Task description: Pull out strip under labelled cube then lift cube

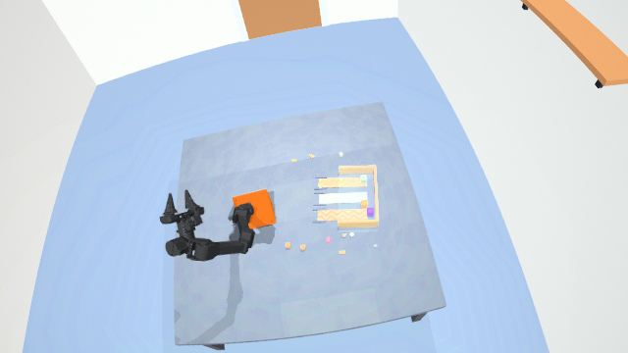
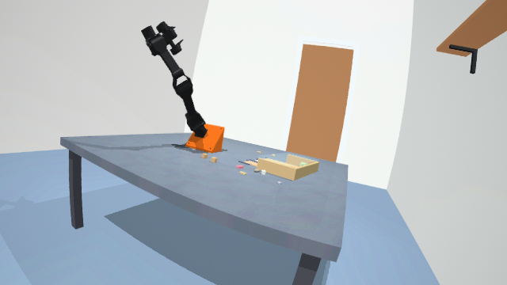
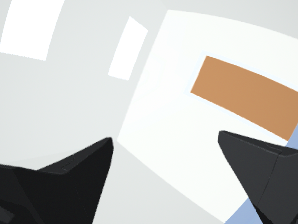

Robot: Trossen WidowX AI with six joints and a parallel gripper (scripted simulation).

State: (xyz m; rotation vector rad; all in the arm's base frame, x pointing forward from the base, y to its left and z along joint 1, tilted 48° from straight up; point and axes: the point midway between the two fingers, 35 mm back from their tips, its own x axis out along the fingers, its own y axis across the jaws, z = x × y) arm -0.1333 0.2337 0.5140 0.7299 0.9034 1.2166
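Top view: black two-fingered claw (image 1: 178,193) (image 2: 180,36) (image 3: 166,140) held wide open, nothing gripped; well apart from it, three flat strips (image 1: 342,182) lie in pale wooden three-sided frame (image 1: 376,196) (image 2: 295,169), w/ small purple, orange & green cubes at their far ends; labelled one can't be told. Ext. view: claw raised above grey tabletop (image 1: 314,284) (image 2: 238,202), frame far below. Wrist view: brown door (image 3: 250,95) seen btwn. & beyond fingertips.

We observe a black, multi-jointed arm (image 1: 223,248) (image 2: 170,62) with chunky rounded housings and slim links, one showing an open gap in the exterior view. Its gripper (image 1: 178,191) (image 2: 179,34) (image 3: 166,140) has black, angular, tapering fingers. We record a bright orange, wedge-shaped base (image 1: 263,215) (image 2: 216,138) with small dark dots near its corners.
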